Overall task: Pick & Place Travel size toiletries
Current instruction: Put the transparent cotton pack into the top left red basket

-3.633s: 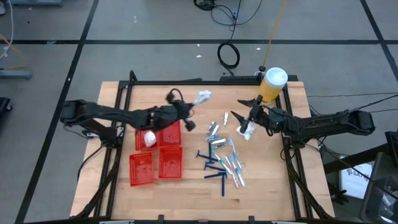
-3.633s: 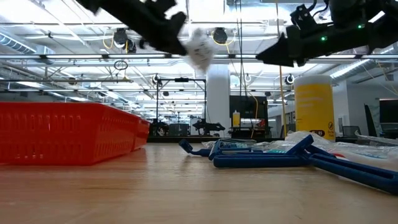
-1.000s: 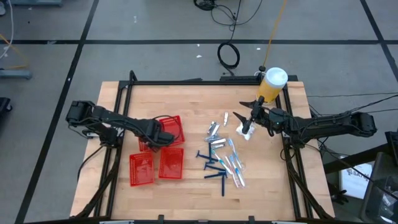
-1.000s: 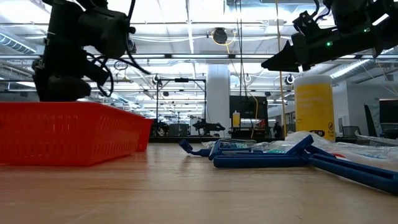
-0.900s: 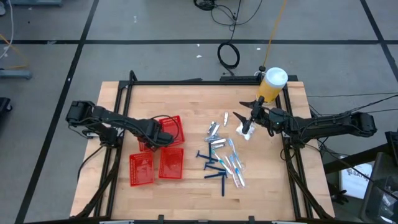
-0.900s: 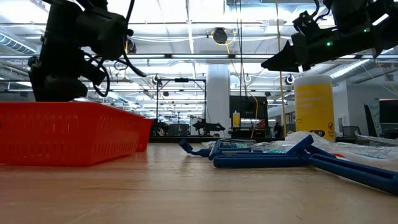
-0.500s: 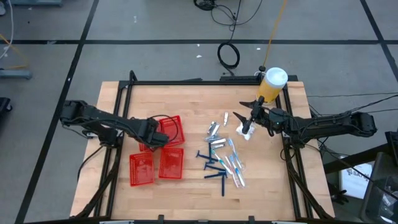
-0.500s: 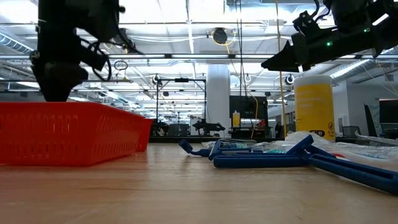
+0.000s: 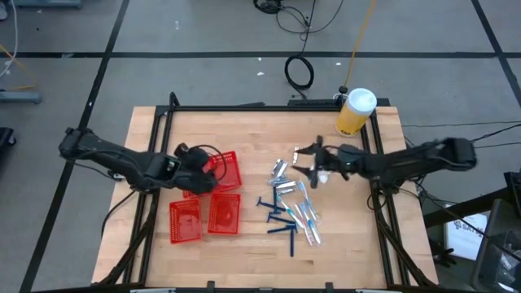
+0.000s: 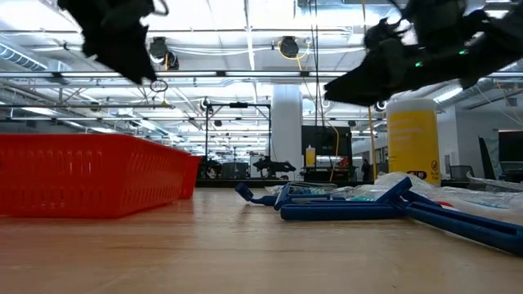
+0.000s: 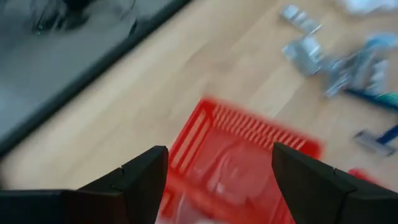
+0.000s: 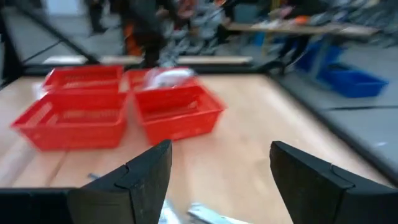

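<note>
The toiletries lie loose on the table's right half: dark blue razors (image 9: 281, 221), wrapped toothbrushes (image 9: 306, 213), silver tubes (image 9: 281, 174) and a white packet (image 9: 323, 173). More white packets (image 12: 168, 77) lie in the far red basket (image 9: 226, 171). My left gripper (image 9: 205, 171) hangs open above that basket's left side, the basket (image 11: 249, 155) showing between its fingers. My right gripper (image 9: 298, 161) hovers open above the silver tubes, facing the baskets, with nothing between its fingers. In the low view both grippers are high over the table.
Two more red mesh baskets (image 9: 186, 221) (image 9: 223, 213) stand near the front left. A big yellow jar (image 9: 356, 111) with a white lid stands at the far right corner. Bare wood lies between the baskets and the toiletries, and along the front edge.
My left gripper has risen out of the far red basket and drawn back a little toward the table's left edge. My right gripper has moved toward the table's left, from beside the white packet to above the silver tubes.
</note>
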Robot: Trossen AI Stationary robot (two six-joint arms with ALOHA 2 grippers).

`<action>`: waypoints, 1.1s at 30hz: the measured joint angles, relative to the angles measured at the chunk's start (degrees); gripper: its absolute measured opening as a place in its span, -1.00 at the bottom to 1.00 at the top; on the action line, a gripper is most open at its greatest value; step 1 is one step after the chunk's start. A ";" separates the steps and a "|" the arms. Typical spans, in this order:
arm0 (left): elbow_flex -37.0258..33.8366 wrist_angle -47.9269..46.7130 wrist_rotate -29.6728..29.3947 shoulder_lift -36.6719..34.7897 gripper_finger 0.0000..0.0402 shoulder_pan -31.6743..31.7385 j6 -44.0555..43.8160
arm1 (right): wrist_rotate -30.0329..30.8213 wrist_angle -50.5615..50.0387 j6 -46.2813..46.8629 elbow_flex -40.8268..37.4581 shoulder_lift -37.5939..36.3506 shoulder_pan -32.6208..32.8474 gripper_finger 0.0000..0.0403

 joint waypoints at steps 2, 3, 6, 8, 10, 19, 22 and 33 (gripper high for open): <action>0.00 5.10 -0.81 -0.67 0.34 -0.22 6.41 | -1.94 -0.33 0.75 4.20 6.52 1.17 0.27; 0.00 7.54 -1.09 -0.99 0.33 -0.22 9.22 | -2.97 -0.27 0.95 6.54 9.88 1.87 0.27; 0.00 14.05 -1.48 -1.70 0.28 -0.04 16.05 | -5.55 -0.76 -0.35 13.36 19.70 4.12 0.27; -0.01 17.57 -1.46 -2.04 0.26 0.18 19.72 | -5.41 -1.93 -2.34 17.32 25.13 5.48 0.27; -0.02 19.96 -1.22 -2.65 0.24 0.20 22.58 | -5.40 -2.46 -3.48 20.79 29.62 6.40 0.27; -0.02 22.41 -1.05 -4.25 0.22 1.17 26.93 | -5.38 -6.74 -4.75 34.23 41.67 7.99 0.27; -0.02 22.30 -1.02 -4.22 0.22 1.45 26.93 | -5.16 -11.46 -4.75 38.00 44.47 7.97 0.27; -0.02 22.00 -1.00 -4.21 0.22 1.60 27.04 | -4.97 -13.27 -2.34 45.73 51.93 7.97 0.27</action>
